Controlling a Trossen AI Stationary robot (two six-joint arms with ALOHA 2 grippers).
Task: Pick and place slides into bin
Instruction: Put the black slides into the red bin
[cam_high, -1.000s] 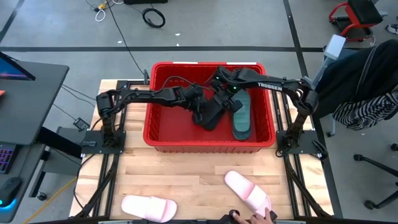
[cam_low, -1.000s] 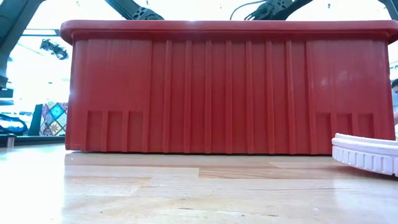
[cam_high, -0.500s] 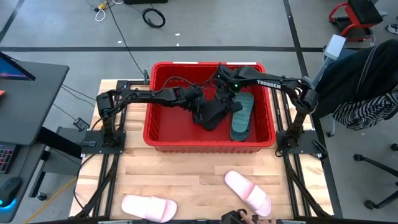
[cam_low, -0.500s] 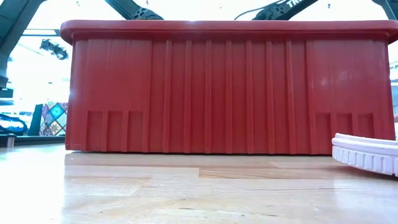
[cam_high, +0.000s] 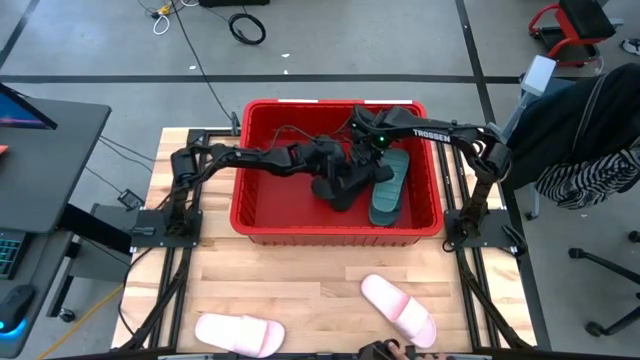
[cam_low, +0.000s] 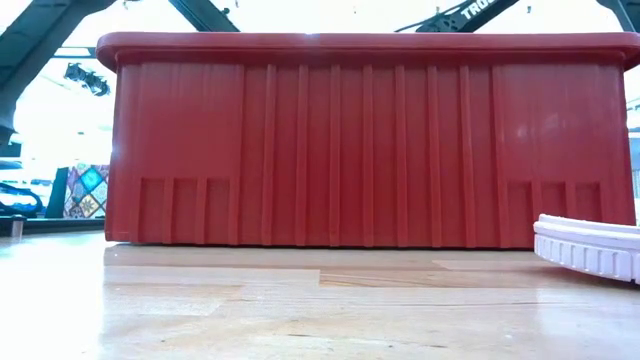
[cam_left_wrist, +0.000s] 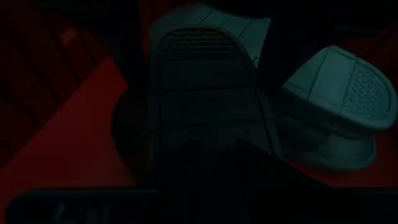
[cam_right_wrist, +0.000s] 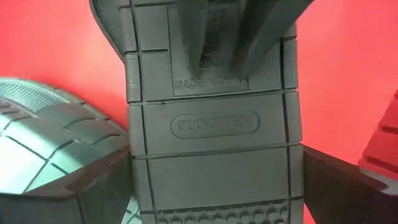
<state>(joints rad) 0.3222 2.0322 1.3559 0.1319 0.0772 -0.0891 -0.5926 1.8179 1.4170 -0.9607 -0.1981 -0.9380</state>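
1. Now the left end effector (cam_high: 335, 182) sits further across the bin (cam_high: 335, 236) than a second ago. It has pushed toward the right end effector (cam_high: 372, 150), and the left arm's base joints have swung that way too.
2. The black slide (cam_right_wrist: 214, 155) has travelled with the left end effector and lies directly under it, inside the bin. I cannot tell whether the left end effector grips the slide or only rests over it, since its wrist view is too dark.
3. The right end effector has drawn back a little toward the bin's far wall. Its fingers (cam_right_wrist: 93, 186) stand wide apart, and the black slide's sole fills the space between them. I judge it to be gripping the slide.
4. The teal slide (cam_high: 390, 190) lies flat on the bin floor, just beside the right end effector on the side nearer the desk (cam_high: 300, 290) front. It has barely moved, so it looks delivered.
5. A hand that was by the near edge of the desk has mostly gone. Only a sliver shows there now.
6. Two pink slides (cam_high: 238, 333) (cam_high: 398, 308) lie on the desk outside the bin, well apart from both end effectors.
7. My reading is that the black slide is in or nearly in place. The teal one in view is done, and the pink pair is the work left. The next move calls for both arms to stay in the bin and keep working on the black slide.
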